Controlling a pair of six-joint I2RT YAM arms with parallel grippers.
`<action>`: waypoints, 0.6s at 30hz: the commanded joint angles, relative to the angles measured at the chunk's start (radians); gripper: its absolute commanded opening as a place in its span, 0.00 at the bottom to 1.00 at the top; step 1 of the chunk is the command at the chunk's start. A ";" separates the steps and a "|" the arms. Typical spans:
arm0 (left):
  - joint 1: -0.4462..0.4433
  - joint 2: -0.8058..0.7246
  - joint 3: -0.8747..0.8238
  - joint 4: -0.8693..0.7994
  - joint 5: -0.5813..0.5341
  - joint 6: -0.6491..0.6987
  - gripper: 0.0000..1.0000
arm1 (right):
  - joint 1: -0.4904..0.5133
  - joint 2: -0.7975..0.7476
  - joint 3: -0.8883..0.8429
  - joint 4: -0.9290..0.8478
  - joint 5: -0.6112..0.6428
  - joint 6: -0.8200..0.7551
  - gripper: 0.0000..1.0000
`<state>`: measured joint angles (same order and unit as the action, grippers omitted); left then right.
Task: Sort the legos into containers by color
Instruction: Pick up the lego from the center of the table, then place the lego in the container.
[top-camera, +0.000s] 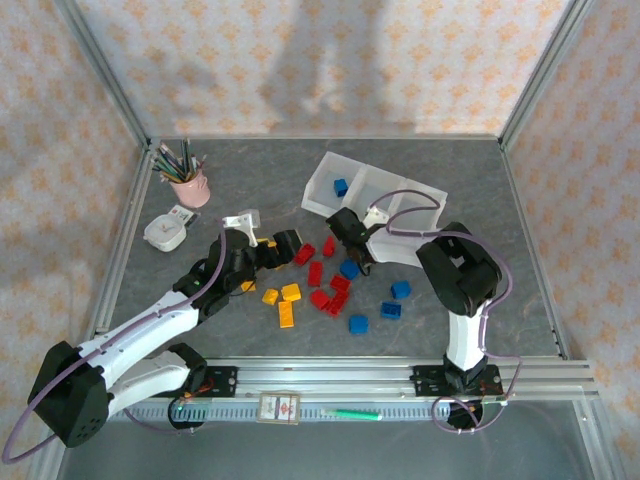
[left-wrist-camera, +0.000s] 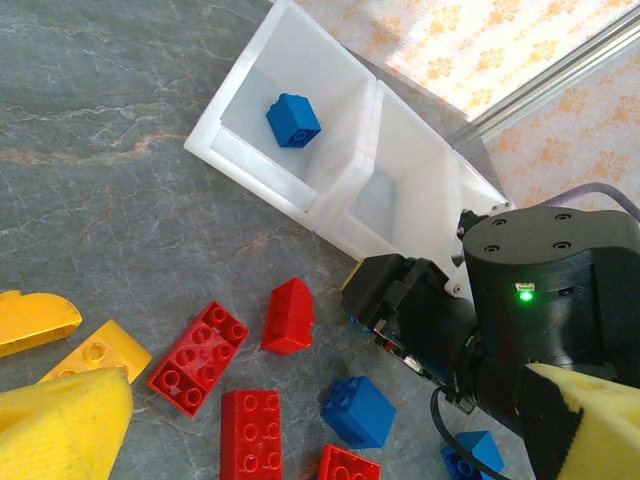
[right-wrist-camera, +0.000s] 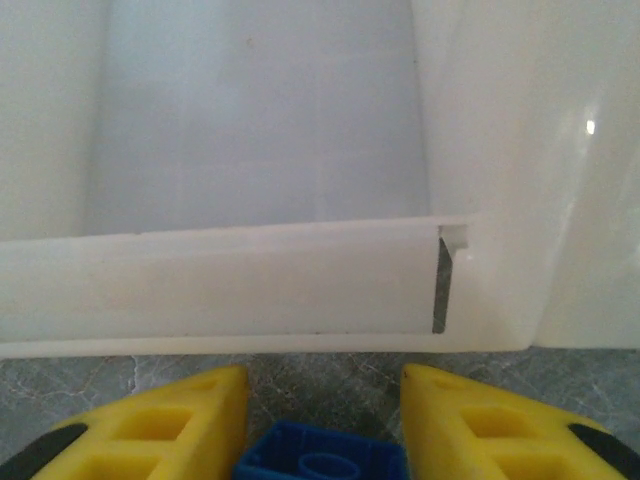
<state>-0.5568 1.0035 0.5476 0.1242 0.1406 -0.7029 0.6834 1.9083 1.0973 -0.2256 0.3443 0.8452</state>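
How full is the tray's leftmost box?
Nearly empty: the box holds just one blue brick, lying on its floor in both the top and left wrist views.

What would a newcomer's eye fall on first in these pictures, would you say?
The bright scatter of legos mid-table, red, blue and yellow. Behind it, the white tray holds one blue brick in its left compartment, while the right gripper is closing on another blue lego at the tray's front wall.

Blue, red and yellow-orange legos (top-camera: 316, 272), white translucent tray (left-wrist-camera: 250, 165), grey marbled table (top-camera: 250, 170), pink cup (top-camera: 192, 188), peach floral walls (top-camera: 300, 60)
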 joint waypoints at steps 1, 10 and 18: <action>-0.010 0.000 0.003 0.022 -0.026 0.006 0.99 | -0.003 -0.006 0.010 0.001 0.045 -0.034 0.38; -0.009 -0.027 0.004 0.008 -0.043 0.008 0.99 | 0.053 -0.120 -0.025 -0.030 0.048 -0.136 0.24; -0.004 -0.051 0.065 -0.073 -0.112 0.063 0.99 | 0.064 -0.204 0.049 -0.028 -0.058 -0.270 0.23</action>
<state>-0.5568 0.9699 0.5617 0.0937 0.0776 -0.6796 0.7502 1.7348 1.0920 -0.2386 0.3054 0.6510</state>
